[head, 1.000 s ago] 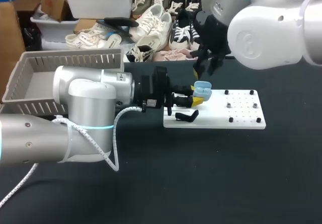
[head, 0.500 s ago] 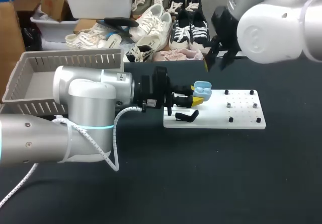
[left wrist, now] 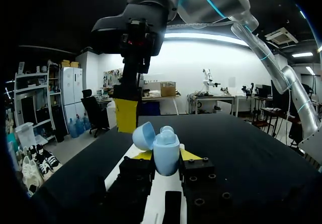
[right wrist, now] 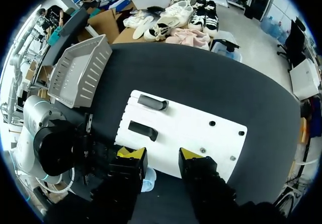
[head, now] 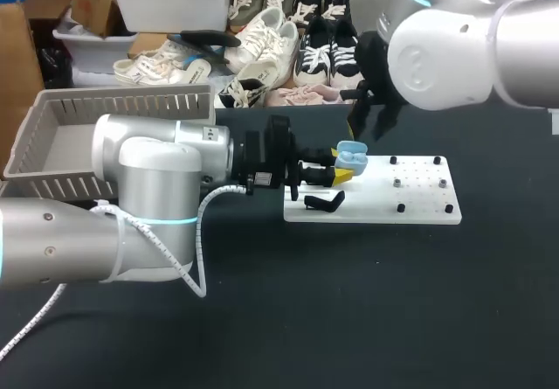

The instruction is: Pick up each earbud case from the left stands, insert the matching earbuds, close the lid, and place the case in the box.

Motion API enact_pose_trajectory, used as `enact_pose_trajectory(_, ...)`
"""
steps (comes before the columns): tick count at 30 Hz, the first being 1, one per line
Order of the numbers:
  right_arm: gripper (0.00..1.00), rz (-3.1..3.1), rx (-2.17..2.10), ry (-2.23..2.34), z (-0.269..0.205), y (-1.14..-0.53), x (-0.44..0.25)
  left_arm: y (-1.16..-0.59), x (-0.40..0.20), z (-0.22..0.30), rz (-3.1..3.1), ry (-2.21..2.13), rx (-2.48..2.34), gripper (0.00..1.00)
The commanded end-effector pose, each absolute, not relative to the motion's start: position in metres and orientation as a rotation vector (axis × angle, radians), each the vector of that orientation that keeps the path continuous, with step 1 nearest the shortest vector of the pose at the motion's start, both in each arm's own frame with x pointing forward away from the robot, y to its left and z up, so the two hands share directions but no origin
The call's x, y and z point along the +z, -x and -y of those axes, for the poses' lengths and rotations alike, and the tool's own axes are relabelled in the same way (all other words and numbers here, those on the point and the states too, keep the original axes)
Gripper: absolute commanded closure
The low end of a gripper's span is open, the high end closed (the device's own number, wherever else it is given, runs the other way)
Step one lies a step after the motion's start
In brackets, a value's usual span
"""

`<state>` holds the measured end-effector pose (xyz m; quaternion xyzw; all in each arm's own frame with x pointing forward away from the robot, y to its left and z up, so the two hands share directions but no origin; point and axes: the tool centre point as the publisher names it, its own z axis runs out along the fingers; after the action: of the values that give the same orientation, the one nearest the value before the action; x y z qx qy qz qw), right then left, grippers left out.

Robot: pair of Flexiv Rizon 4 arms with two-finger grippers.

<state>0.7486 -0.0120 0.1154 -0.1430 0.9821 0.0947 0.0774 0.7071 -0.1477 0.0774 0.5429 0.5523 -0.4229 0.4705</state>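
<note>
Our left gripper point(left wrist: 166, 158) is clamped on the pale blue earbud case point(left wrist: 166, 147) — lid open, just over the left end of the white board point(head: 419, 204) — while our right gripper point(right wrist: 161, 158) hangs above it, its 2 fingers apart and holding nothing, and the grey box point(head: 52, 135) sits well to the left.

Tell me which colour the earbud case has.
The earbud case is light blue, clearest in the left wrist view.
</note>
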Motion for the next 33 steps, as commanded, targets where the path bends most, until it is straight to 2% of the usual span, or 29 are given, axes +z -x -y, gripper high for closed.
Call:
enact_pose_trajectory(1, 0.62, -2.932, 0.282, 0.421, 0.015, -0.736, 0.117, -0.706, 0.077, 0.148, -1.353, -1.326, -1.031, 1.00)
enact_pose_trajectory(12, 0.62, -2.876, 0.341, 0.365, 0.024, -0.711, 0.140, -0.706, 0.077, 0.148, -1.353, -1.326, -1.031, 1.00)
enact_pose_trajectory(20, 0.60, -2.731, 0.498, 0.139, 0.065, -0.690, 0.185, -0.706, 0.077, 0.148, -1.353, -1.326, -1.031, 1.00)
enact_pose_trajectory(26, 0.59, -2.770, 0.608, -0.093, 0.093, -0.661, 0.159, -0.715, 0.103, 0.112, -1.330, -1.302, -0.940, 1.00)
enact_pose_trajectory(33, 0.60, -2.864, 0.546, -0.251, 0.107, -0.637, 0.129, -0.728, 0.127, 0.036, -1.358, -1.270, -0.790, 1.00)
